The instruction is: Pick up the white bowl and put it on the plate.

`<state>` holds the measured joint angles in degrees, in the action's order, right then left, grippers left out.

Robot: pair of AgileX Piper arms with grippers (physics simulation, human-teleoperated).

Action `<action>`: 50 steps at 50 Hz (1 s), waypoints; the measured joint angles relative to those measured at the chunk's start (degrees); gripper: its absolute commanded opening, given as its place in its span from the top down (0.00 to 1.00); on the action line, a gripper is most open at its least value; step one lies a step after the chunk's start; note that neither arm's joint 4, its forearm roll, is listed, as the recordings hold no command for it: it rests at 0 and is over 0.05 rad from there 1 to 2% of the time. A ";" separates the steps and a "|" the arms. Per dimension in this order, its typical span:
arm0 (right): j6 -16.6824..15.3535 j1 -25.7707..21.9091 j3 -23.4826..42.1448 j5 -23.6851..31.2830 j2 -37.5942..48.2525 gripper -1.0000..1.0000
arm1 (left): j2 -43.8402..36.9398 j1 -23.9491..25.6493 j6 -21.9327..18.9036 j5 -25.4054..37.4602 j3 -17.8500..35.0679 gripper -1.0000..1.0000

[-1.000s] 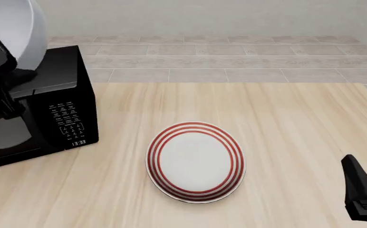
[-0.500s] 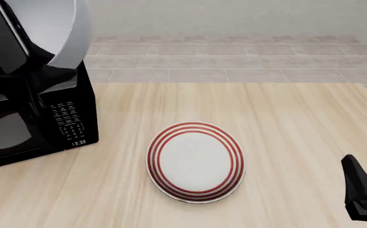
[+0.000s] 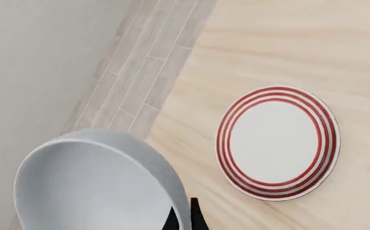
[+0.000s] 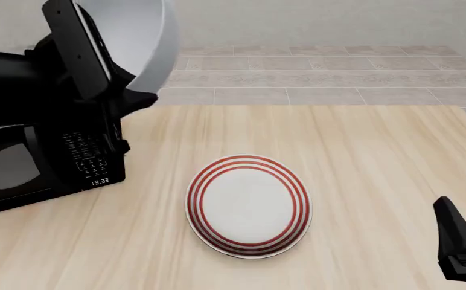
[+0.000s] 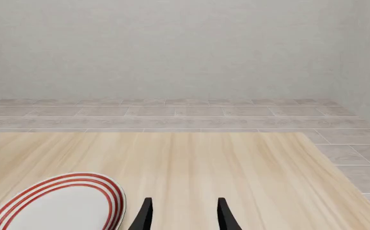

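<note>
Front view: the left gripper (image 4: 124,90) is up high over the table's far-left area, clamped on the rim of the white bowl (image 4: 136,33), which is tipped on its side, well clear of the wood. Beneath the arm sits a black microwave (image 4: 88,160) with its keypad facing us. The plate (image 4: 247,205), red rings and all, lies flat on the table (image 4: 362,157) near the middle, nothing on it, well apart from the bowl. Left wrist view: bowl's rim right at the fingertips (image 3: 194,218), plate off on the wood beyond. Right gripper (image 5: 181,215) is parked low at the near right corner, fingers apart, holding nothing, plate well off to its left.
</note>
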<state>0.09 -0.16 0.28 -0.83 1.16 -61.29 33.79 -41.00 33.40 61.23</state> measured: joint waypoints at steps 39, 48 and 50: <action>0.00 0.00 0.00 0.00 0.00 0.00 | -4.93 11.46 3.93 -9.26 -5.53 1.00; 0.00 0.00 0.00 0.00 0.00 0.00 | -5.56 12.50 4.89 -10.82 -7.17 1.00; 0.00 0.00 0.00 0.00 0.00 0.00 | -5.73 12.66 5.07 -11.21 -7.52 1.00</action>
<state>0.09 -0.16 0.28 -0.83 1.16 -67.03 46.45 -35.93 22.19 53.70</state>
